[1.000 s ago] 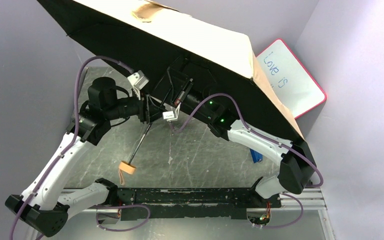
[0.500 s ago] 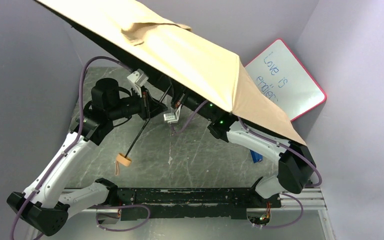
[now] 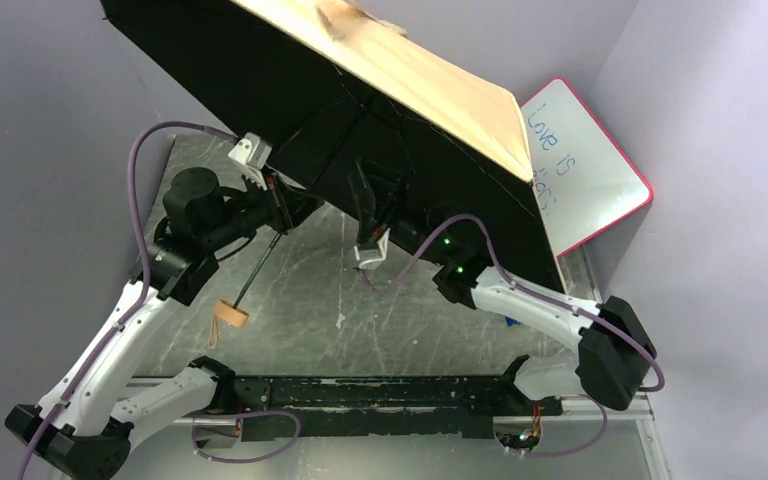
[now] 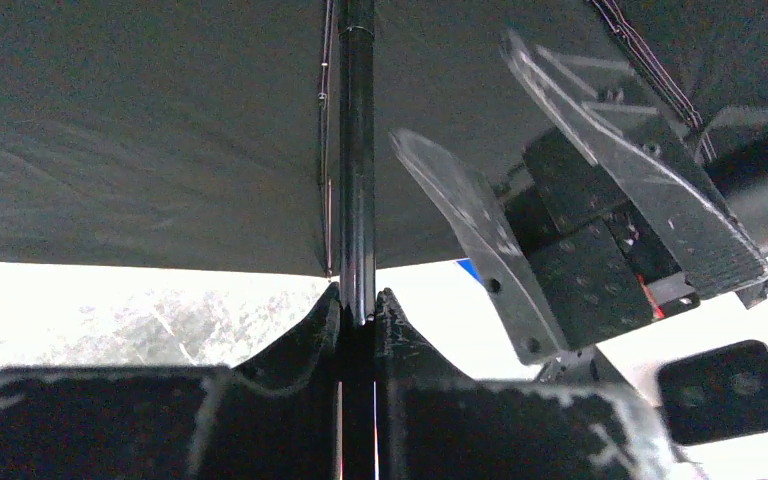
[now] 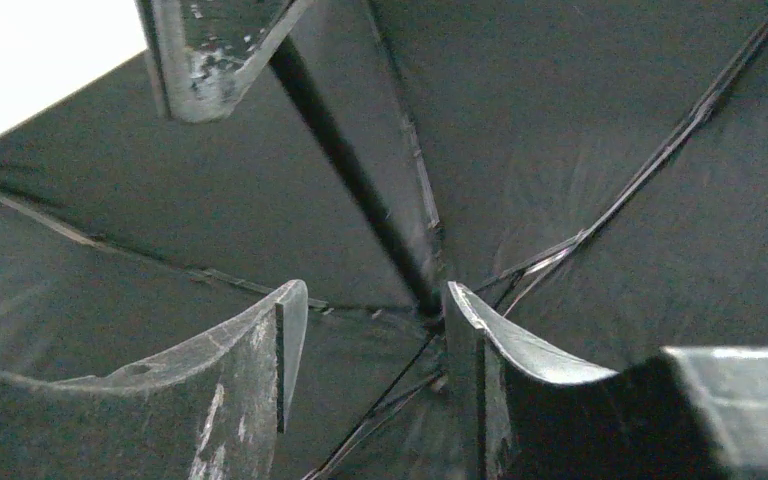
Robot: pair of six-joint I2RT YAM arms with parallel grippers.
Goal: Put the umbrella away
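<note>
The umbrella (image 3: 290,90) is open and tilted over the table, with its black inside facing the top camera and its tan outside along the upper right edge. Its thin black shaft (image 3: 260,262) slants down to the tan-orange handle (image 3: 228,316), which hangs above the table. My left gripper (image 3: 278,203) is shut on the shaft (image 4: 357,150) and pinches it between its fingertips (image 4: 332,312). My right gripper (image 3: 380,197) is under the canopy near the hub. Its jaws are open beside the shaft (image 5: 360,190) and the ribs (image 5: 650,170), with nothing between them.
A pink-framed whiteboard (image 3: 588,165) leans in the back right corner, partly behind the canopy. A small blue object (image 3: 513,319) lies on the table behind the right arm. Grey walls stand close on the left, back and right.
The left gripper has closed on the shaft. The right gripper has opened and let go. The canopy has tipped back to show its black inside, and the handle has swung left.
</note>
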